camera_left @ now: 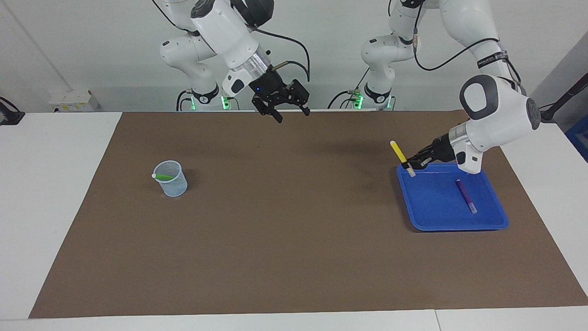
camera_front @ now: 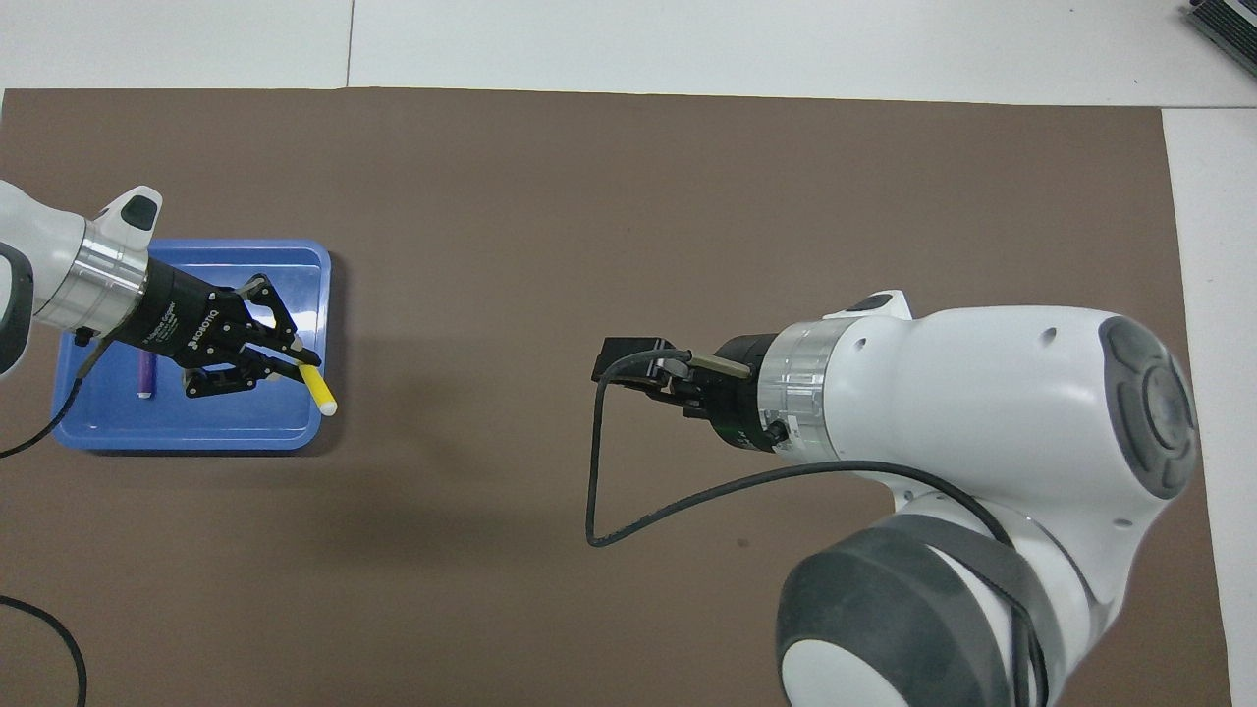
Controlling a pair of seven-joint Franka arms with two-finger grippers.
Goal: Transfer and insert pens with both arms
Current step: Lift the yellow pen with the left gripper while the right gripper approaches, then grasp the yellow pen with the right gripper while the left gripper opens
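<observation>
The yellow pen [camera_left: 401, 156] is clamped by the left gripper [camera_left: 412, 164] over the blue tray [camera_left: 487, 223] corner; handover to the open, waiting right gripper [camera_left: 292, 111] is judged next.

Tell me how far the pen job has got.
Done: the green pen already sits in the cup. In hand: the left gripper is shut on the yellow pen, tilted at the corner of the blue tray. The right gripper waits open, raised over the mat. Left: pass over and insert the yellow pen, then the purple pen lying in the tray.
</observation>
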